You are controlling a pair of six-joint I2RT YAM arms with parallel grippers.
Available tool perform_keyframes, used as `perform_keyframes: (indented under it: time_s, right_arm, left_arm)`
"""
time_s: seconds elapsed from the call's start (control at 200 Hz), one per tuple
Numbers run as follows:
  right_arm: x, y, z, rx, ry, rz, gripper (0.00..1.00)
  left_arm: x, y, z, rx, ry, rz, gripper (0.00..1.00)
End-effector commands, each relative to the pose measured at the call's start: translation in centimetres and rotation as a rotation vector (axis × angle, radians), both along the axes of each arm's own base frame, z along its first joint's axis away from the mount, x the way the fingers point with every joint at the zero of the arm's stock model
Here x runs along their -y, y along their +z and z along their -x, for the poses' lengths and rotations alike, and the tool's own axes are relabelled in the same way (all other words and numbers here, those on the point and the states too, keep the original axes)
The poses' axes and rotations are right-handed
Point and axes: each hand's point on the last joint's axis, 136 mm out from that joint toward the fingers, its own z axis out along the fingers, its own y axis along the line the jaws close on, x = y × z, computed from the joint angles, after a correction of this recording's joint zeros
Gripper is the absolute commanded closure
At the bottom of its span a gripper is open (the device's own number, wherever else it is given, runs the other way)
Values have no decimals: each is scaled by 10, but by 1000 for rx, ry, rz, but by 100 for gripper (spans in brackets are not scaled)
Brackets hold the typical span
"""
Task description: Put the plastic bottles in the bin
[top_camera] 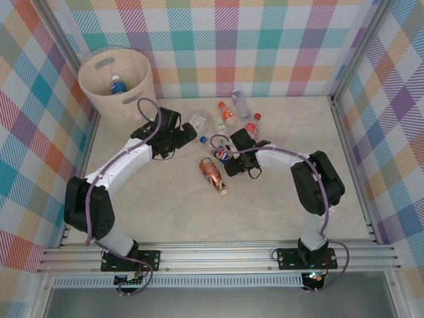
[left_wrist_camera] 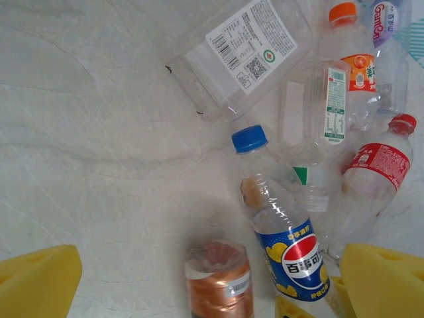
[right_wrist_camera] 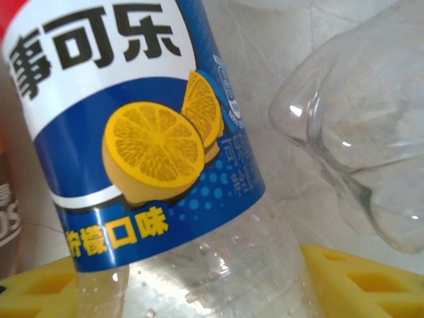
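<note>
Marbled cream table, plaid walls on 3 sides, perhaps 7 bottles scattered.

Copper-labelled bottle partly past bottom edge

The bin is cream-white; the worktop pale and marbled. One plastic bottle bears a blue-white label with yellow lemon slices.

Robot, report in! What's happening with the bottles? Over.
Left gripper open. Right gripper around blue bottle, grip unclear. One bottle in bin. Clear bottle close beside.
</note>
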Motion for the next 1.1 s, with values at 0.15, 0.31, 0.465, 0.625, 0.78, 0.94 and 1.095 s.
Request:
perform_keyframes:
  time_s: [0.15, 0.31, 0.465, 0.625, 0.78, 0.94, 1.095]
  right_arm:
    - [-21, 55, 0, 105, 16, -213, 41]
    - [-42, 67, 5, 81, 36, -353, 41]
    - [-61, 76, 7, 47, 59, -464, 41]
    - [-76, 86, 15, 8, 102, -555, 41]
    - [-89, 94, 29, -52, 165, -635, 41]
    - [-95, 98, 43, -71, 224, -678, 41]
    - [-92, 100, 46, -50, 225, -669, 40]
  left_arm:
    - [24, -18, -4, -28, -17, 144, 0]
    - [56, -14, -15, 44, -86, 334, 0]
    - [72, -13, -19, 88, -129, 441, 0]
    - [75, -11, -22, 136, -137, 471, 0]
    - [80, -6, -26, 189, -159, 517, 0]
    - [70, -9, -31, 206, -105, 492, 0]
    - [63, -17, -32, 177, -81, 476, 12]
